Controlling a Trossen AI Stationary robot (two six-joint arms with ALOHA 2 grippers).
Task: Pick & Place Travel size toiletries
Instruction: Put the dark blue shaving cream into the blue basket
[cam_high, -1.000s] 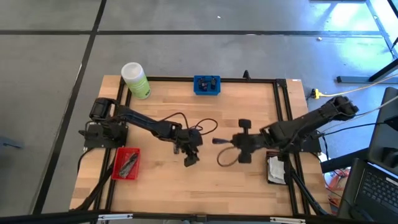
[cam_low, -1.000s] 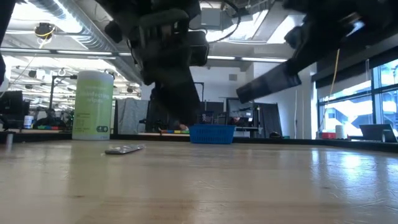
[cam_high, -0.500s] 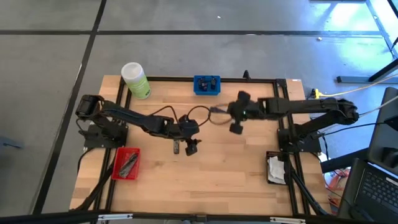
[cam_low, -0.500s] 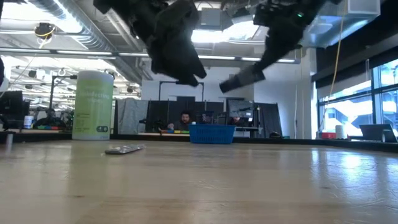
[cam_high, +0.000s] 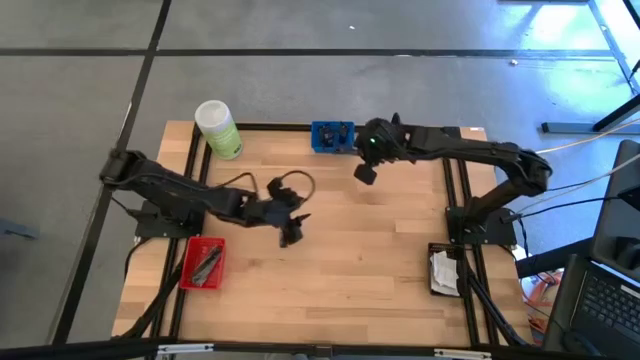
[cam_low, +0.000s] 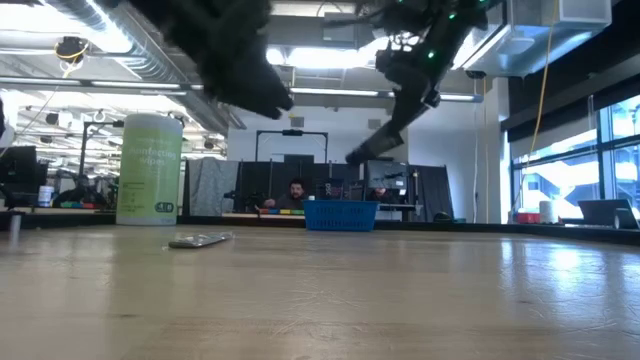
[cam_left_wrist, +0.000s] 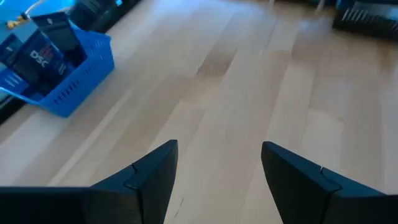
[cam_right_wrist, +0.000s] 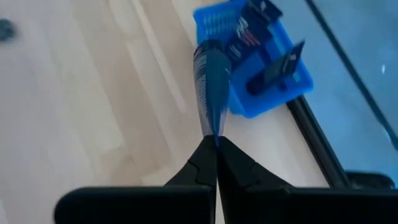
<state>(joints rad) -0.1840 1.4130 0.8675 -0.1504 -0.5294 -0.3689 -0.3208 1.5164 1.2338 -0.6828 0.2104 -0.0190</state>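
My right gripper (cam_right_wrist: 216, 144) is shut on a dark navy tube (cam_right_wrist: 208, 81), one of the travel size toiletries. It hangs above the table's far side beside the blue tray (cam_right_wrist: 264, 93), with the gripper (cam_high: 364, 172) just right of the tray (cam_high: 332, 136). My left gripper (cam_left_wrist: 217, 158) stands open above bare wood left of the table's middle (cam_high: 290, 230), with nothing between its fingers. A flat grey item (cam_low: 200, 240) lies on the table. My right gripper pinches the tube's flat end (cam_right_wrist: 214, 129) between its two fingertips. The tube sticks out ahead of the fingers, in line with them. It is lifted clear of the table and slants down toward the blue tray.
A big light-green bottle (cam_high: 218, 128) stands at the far left corner. A red tray (cam_high: 203, 262) with dark items sits at the near left. A black tray (cam_high: 443, 270) with white items sits by the right edge. The blue tray holds dark upright packets (cam_left_wrist: 53, 43).
My right gripper has swung from the table's middle toward the far edge and up to the blue tray, carrying the tube clear of the table. My left gripper, still open, has risen, tipped more level and drawn back toward the left. The grey item has stayed put.
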